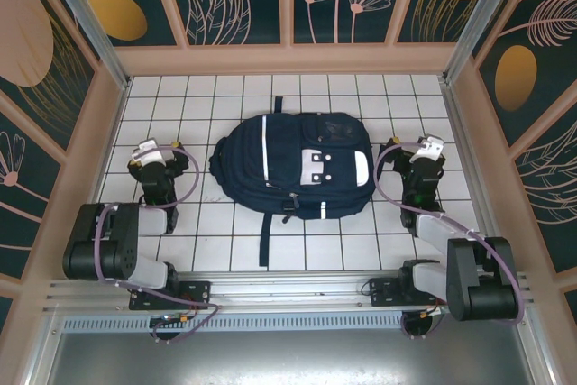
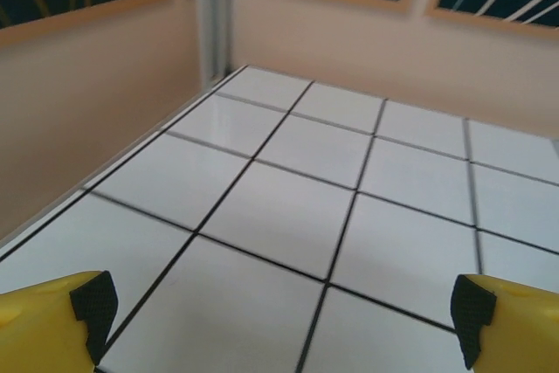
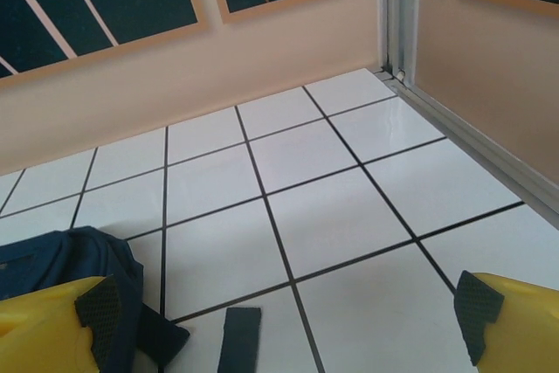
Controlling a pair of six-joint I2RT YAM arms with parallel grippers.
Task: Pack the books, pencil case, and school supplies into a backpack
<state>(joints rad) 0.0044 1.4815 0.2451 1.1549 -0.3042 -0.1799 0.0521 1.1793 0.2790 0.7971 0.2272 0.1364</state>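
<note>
The backpack (image 1: 293, 167) lies flat at the centre of the tiled table (image 1: 361, 245), and in the bare lanes either side the left gripper (image 1: 155, 152) and right gripper (image 1: 416, 149) sit low on folded arms, jaws wide and empty.

A glossy white tiled floor with thin black grid lines (image 1: 225, 96) is lying flat and catching a soft sheen of light. Low peach-coloured wooden walls (image 1: 288, 59) are hemming it in on three sides. Above them, dark teal panels printed with peach and gold flowers and leaves (image 1: 361, 24) are rising in peach frames. Bare aluminium posts (image 1: 83, 15) are standing at the far corners. A silver metal rail (image 1: 288, 290) is running along the near edge, with a dull grey sheet (image 1: 288, 358) lying on its near side.
</note>
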